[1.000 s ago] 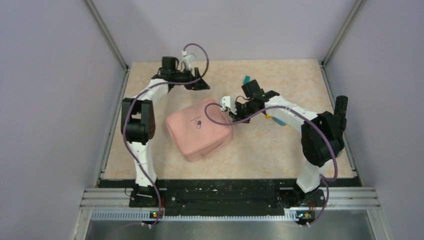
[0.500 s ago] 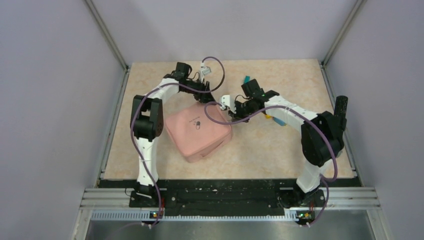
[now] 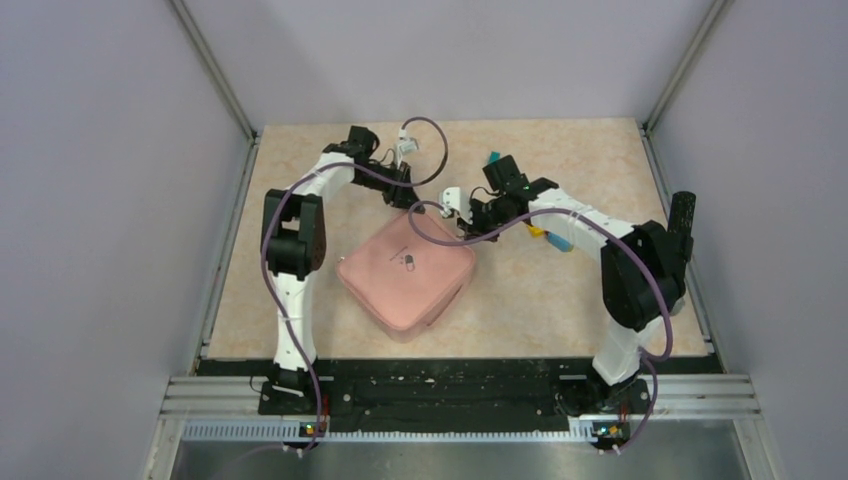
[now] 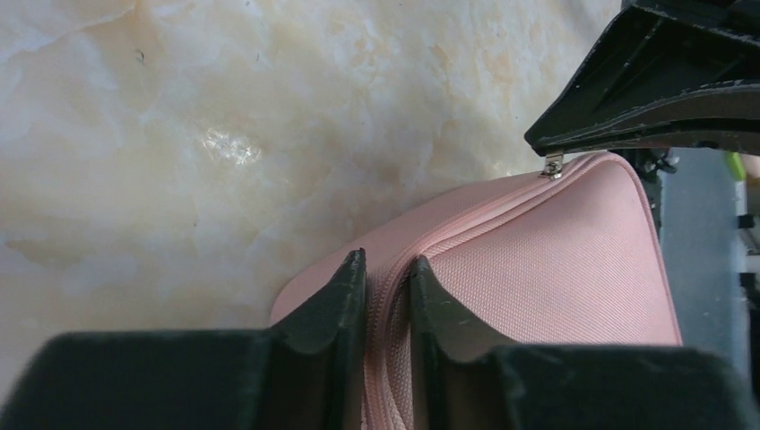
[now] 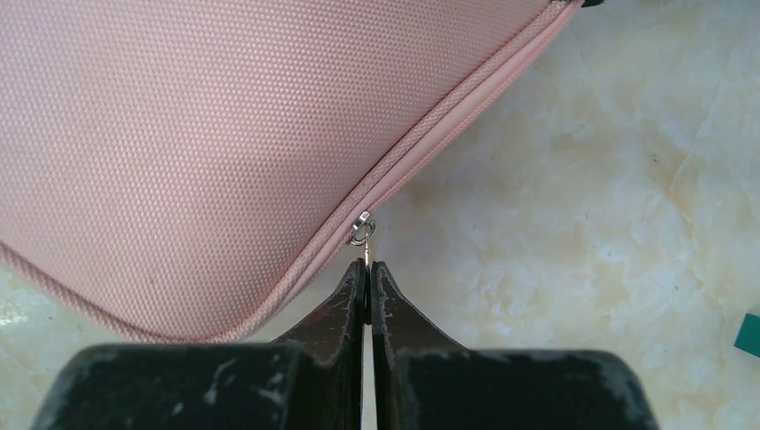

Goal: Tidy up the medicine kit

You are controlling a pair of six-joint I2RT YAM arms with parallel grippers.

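Note:
The medicine kit is a pink soft zip case lying closed on the table between both arms. My left gripper pinches the zip seam at the kit's far corner, its fingers pressed on either side of the seam. My right gripper is shut on the thin metal zip pull at the kit's edge. In the top view the left gripper and the right gripper both meet the kit's far side. The left wrist view also shows the right gripper above the pull.
A teal item lies on the far table behind the right arm, and small yellow and teal pieces sit under that arm's forearm. A teal corner shows at the right edge of the right wrist view. Frame posts and walls enclose the table.
My left arm moved a short way toward the near side and down to the kit and closed on its zip seam. The kit turned and slid slightly toward the near right.

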